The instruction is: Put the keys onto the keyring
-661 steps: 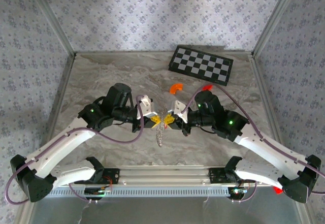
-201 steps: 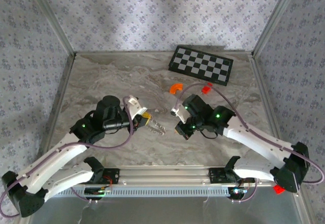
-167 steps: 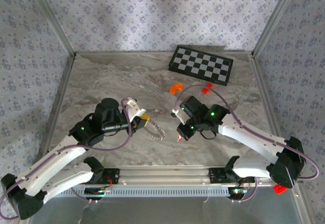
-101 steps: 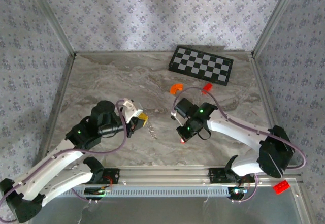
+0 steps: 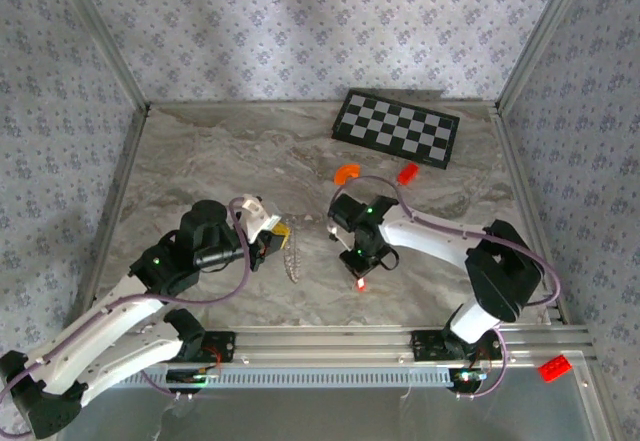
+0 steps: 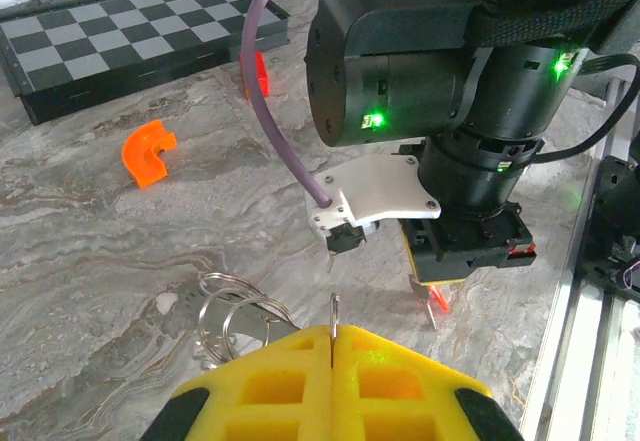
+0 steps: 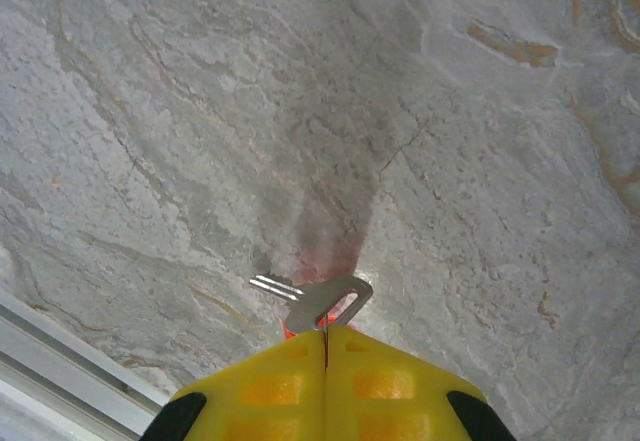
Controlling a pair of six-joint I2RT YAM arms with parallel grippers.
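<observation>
My left gripper (image 5: 282, 233) is shut on the keyring (image 5: 292, 261), which dangles well above the table as a silvery loop. In the left wrist view the yellow pads (image 6: 400, 381) pinch one thin ring edge-on, and more rings of the keyring (image 6: 235, 316) hang to the left. My right gripper (image 5: 358, 269) points down at the table a short way to the right, shut on one of the keys (image 5: 360, 283). The right wrist view shows its silvery blade and slotted head (image 7: 318, 299) sticking out of the shut pads, with red beneath. From the left wrist that key (image 6: 438, 299) hangs below the right gripper (image 6: 432, 283).
A black-and-white checkered board (image 5: 397, 127) lies at the back right. An orange arc piece (image 5: 346, 172) and a small red brick (image 5: 407, 173) sit in front of it. Another red brick (image 5: 553, 367) lies beyond the front rail (image 5: 320, 341). Patterned walls enclose the table.
The right arm has folded in to the left and its gripper has tipped down, bringing the red key close to the table. The left gripper drew back slightly with the keyring.
</observation>
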